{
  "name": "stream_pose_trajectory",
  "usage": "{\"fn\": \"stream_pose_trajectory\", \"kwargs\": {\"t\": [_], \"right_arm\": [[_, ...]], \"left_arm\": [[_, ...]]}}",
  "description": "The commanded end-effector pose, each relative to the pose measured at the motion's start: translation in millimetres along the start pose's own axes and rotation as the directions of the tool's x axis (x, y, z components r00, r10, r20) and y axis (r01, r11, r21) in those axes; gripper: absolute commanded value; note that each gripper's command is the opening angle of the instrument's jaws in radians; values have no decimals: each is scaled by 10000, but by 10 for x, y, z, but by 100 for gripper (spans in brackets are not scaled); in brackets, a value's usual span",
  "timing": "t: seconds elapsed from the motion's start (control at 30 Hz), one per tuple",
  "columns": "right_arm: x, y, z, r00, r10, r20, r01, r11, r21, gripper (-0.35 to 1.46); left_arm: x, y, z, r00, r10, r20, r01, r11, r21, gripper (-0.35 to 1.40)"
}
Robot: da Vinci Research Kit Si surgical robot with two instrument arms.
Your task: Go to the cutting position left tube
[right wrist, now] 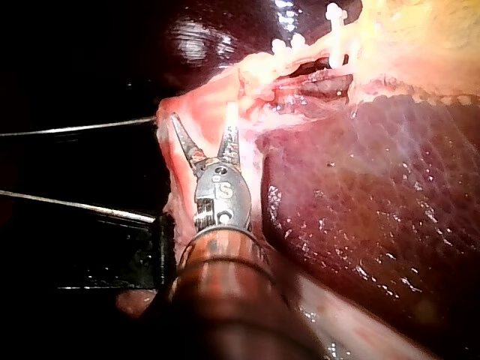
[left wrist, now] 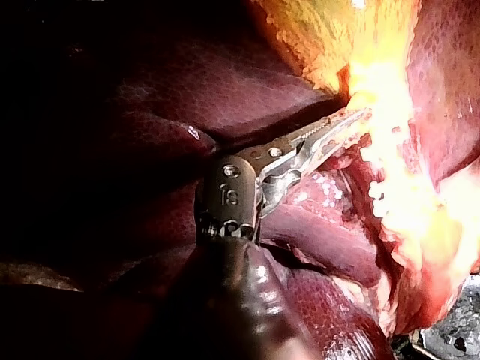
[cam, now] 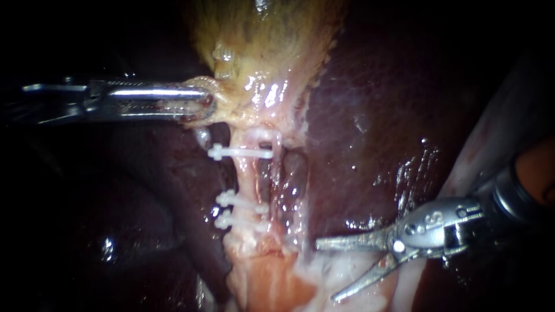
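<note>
R instrument [cam: 327, 271]: jaws spread wide, holding nothing, over pale tissue near the lower end of the left tube [cam: 247, 179], toward its right. That tube carries three white clips [cam: 240, 153]. L instrument [cam: 201, 105]: jaws clamped on the gallbladder [cam: 260, 40] neck, dark liver [cam: 370, 115] around.

Dark liver [cam: 376, 115] — gallbladder [cam: 260, 40] and clipped tube [cam: 247, 179] lie on it.

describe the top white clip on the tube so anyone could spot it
Start at the yellowish gallbladder at the top of the endoscope view and follow the pale pink tube running down from it. The first thing across it is a thin white plastic clip, just below the tip of the left instrument. Unlike the two lower white clips, which sit close together, it stands alone.
</note>
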Motion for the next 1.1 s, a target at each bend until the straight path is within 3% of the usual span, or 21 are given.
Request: {"fn": "stream_pose_trajectory", "kwargs": {"t": [0.03,0.17,0.3,0.4,0.5,0.7,0.77,1.1], "right_arm": [[0,0,0,10000,5,-1,-5,10000,-2,143],[-1,2,0,10000,11,-1,-11,10000,-11,143],[-2,3,0,10000,-42,-1,42,10000,-17,143],[1,5,1,10000,-14,-7,14,10000,-31,143],[13,11,5,10000,66,-10,-66,9999,140,143],[44,36,24,9878,1552,114,-1555,9832,954,143],[49,44,32,9835,1803,129,-1807,9789,948,143],[44,89,69,9755,2195,113,-2197,9727,742,145]], "left_arm": [[3,1,-5,10000,-11,7,11,10000,-18,-35],[25,8,-35,9999,-143,23,143,9999,4,-35],[51,17,-69,9994,-209,-283,210,9998,57,-35],[58,23,-82,9992,-151,-378,155,9998,98,-35],[53,25,-80,9991,-128,-398,134,9998,138,-35],[43,25,-72,9991,-67,-430,76,9998,187,-35],[42,26,-72,9990,-66,-431,75,9998,189,-35],[42,27,-72,9991,-69,-422,76,9998,167,-35]]}}
